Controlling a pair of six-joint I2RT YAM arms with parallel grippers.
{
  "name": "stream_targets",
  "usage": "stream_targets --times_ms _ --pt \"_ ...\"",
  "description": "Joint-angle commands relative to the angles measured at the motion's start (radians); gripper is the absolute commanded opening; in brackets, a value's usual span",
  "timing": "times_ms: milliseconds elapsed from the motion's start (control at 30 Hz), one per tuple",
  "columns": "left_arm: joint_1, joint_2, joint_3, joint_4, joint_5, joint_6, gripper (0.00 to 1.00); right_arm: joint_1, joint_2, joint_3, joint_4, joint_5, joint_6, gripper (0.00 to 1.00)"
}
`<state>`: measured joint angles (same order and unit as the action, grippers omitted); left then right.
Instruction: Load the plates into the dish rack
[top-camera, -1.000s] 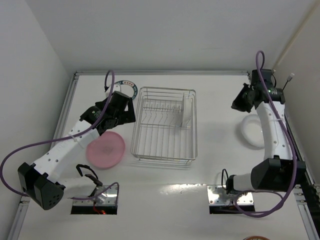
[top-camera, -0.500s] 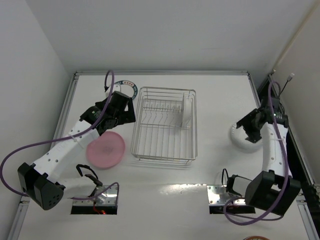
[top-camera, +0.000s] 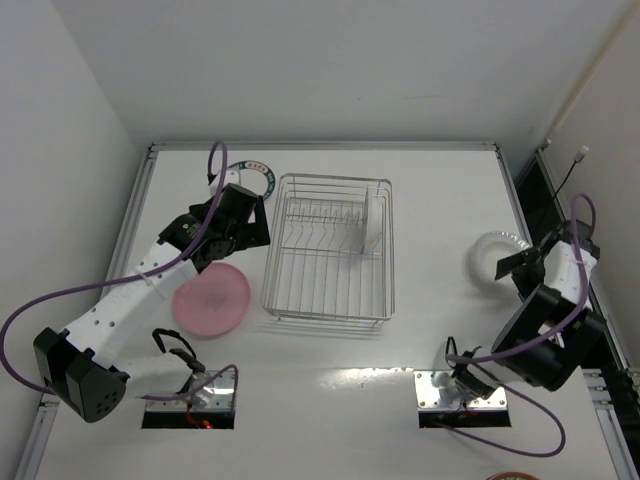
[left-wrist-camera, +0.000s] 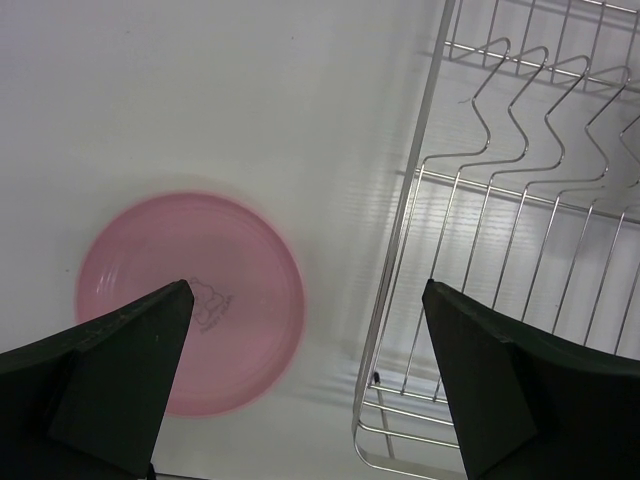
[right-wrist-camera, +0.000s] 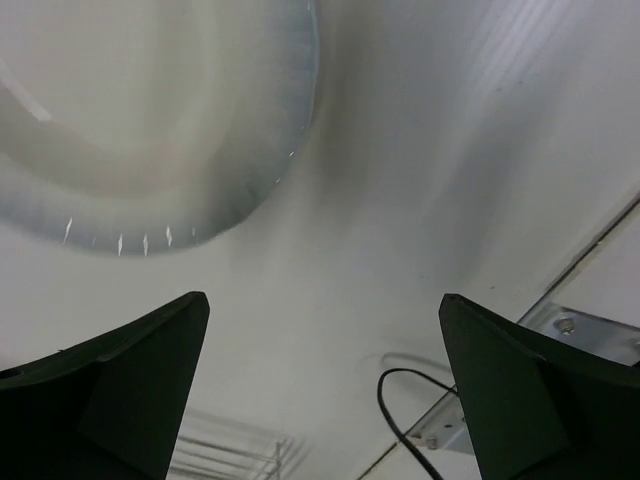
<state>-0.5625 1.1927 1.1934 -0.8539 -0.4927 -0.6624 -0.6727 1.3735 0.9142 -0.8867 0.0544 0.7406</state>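
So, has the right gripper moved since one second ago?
Yes. Seen from above, the right gripper came nearer and rightward: from level with the dish rack's far end to level with its near half, beside the white plate.

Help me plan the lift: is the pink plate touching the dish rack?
Apart. The left wrist view shows a strip of white table between the pink plate and the dish rack side wire. The top external view shows the same gap.
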Motion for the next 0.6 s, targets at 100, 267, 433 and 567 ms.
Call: stream_targets --times_ms 100,267,433,567 --pt "-0.01 -0.027 -0.003 0.024 -0.044 0.012 1.0 -0.053 0.127 0.072 0.06 0.125 -0.13 0.99" --pt "-0.01 0.008 0.008 0.024 -0.044 0.021 1.0 -0.073 0.332 0.141 0.155 -0.017 -0.21 0.96" --pt "-0.01 0.042 0.038 0.006 -0.024 0.021 1.0 -0.073 0.455 0.204 0.245 -0.142 -0.271 0.91" --pt "-0.01 0.065 0.058 -0.013 -0.024 0.03 1.0 -0.082 0.545 0.253 0.276 -0.204 -0.302 0.84"
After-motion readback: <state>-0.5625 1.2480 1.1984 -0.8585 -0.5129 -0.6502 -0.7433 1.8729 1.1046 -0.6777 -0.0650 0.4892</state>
